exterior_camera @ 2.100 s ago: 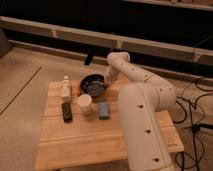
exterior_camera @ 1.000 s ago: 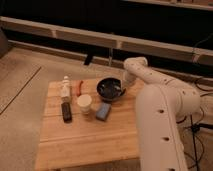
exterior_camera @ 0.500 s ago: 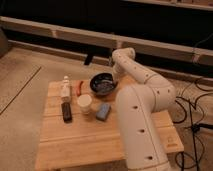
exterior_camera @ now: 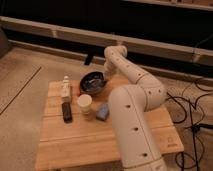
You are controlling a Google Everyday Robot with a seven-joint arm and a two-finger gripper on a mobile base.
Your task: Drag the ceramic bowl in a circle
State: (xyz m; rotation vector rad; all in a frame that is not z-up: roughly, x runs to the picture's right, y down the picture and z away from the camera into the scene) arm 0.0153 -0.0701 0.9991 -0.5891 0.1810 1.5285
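The ceramic bowl (exterior_camera: 92, 83), dark, glossy and shallow, sits at the back middle of the wooden table (exterior_camera: 80, 142). My arm rises from the lower right, bends at the elbow and comes down at the bowl's right side. The gripper (exterior_camera: 105, 75) sits at the bowl's right rim, shut on it. The wrist hides the fingertips.
In front of the bowl stand a white cup (exterior_camera: 85, 102) and a small blue object (exterior_camera: 103, 111). A white bottle (exterior_camera: 65, 88) and a black bar-shaped object (exterior_camera: 66, 111) lie to the left. My arm's white column (exterior_camera: 132, 135) covers the table's right part. Cables (exterior_camera: 192, 127) trail on the floor at right.
The bowl has slid to the left and slightly toward the table's back together with the gripper. The elbow has stayed at about the same place. The other objects have stayed put.
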